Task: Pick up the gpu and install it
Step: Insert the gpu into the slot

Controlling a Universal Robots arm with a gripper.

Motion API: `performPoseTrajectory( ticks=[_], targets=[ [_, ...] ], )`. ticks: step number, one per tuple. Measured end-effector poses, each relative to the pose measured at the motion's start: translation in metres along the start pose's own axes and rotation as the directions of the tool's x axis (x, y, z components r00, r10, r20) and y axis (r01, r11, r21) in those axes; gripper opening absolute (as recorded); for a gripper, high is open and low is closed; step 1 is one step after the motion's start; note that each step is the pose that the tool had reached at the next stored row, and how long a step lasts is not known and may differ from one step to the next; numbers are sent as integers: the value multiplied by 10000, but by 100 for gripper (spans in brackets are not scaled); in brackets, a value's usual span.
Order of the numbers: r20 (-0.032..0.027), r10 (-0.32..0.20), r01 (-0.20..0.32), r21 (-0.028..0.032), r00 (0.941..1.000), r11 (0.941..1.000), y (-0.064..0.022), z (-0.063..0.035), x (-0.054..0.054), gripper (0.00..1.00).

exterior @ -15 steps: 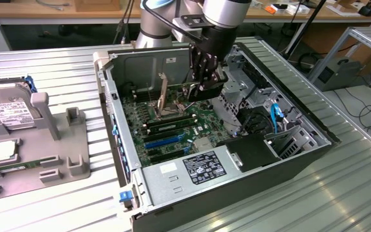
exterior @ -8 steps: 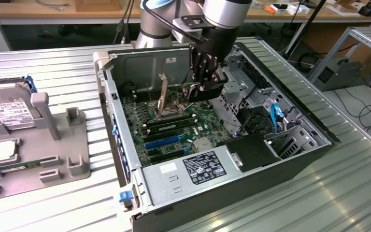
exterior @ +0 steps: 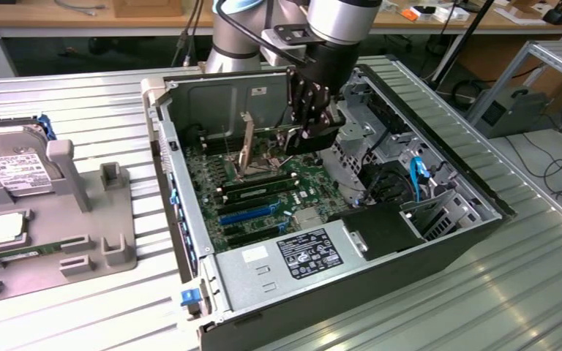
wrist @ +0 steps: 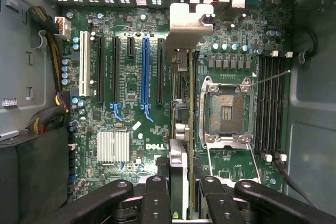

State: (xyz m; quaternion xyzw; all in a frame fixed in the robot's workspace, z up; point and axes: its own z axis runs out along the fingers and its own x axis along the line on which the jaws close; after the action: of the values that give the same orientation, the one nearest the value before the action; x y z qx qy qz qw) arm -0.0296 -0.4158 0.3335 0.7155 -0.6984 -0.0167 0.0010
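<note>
We see the tool (wrist: 181, 192) inside the open computer case (exterior: 437, 241), its black fingers (wrist: 157, 198) closed narrowly on the gpu (wrist: 181, 129). In the wrist view the card is held edge-on between the fingers, extending away from the tool, with its silver metal bracket (wrist: 189, 24) at the far end near the perforated rear wall of the case. In the exterior view the tool (exterior: 310, 135) hangs over the motherboard (exterior: 261, 183) with the card's bracket (exterior: 248, 139) standing upright just beside it. We cannot tell whether the card's lower edge touches the board.

Directly below the held card lies the green motherboard. To one side of the card we see the row of expansion slots, including a long blue slot (wrist: 145, 72), black slots (wrist: 115, 69) and a white slot (wrist: 82, 72); a finned silver heatsink (wrist: 113, 146) sits nearer the tool on that side. On the other side of the card lie the open processor socket (wrist: 226, 114) and, beyond it, the memory slots (wrist: 270, 103).

Well apart from the tool, outside the case, a grey fixture (exterior: 56, 219) rests on the slatted metal counter (exterior: 515, 292). It carries a hard drive (exterior: 12, 164) with a white label and a square silver processor (exterior: 3, 228).
</note>
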Motion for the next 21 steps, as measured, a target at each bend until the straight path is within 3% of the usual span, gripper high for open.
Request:
performPoseTrajectory(
  ticks=[21],
  targets=[
    [0,0,0,0,10000,10000,0,35,1,27]
  ],
)
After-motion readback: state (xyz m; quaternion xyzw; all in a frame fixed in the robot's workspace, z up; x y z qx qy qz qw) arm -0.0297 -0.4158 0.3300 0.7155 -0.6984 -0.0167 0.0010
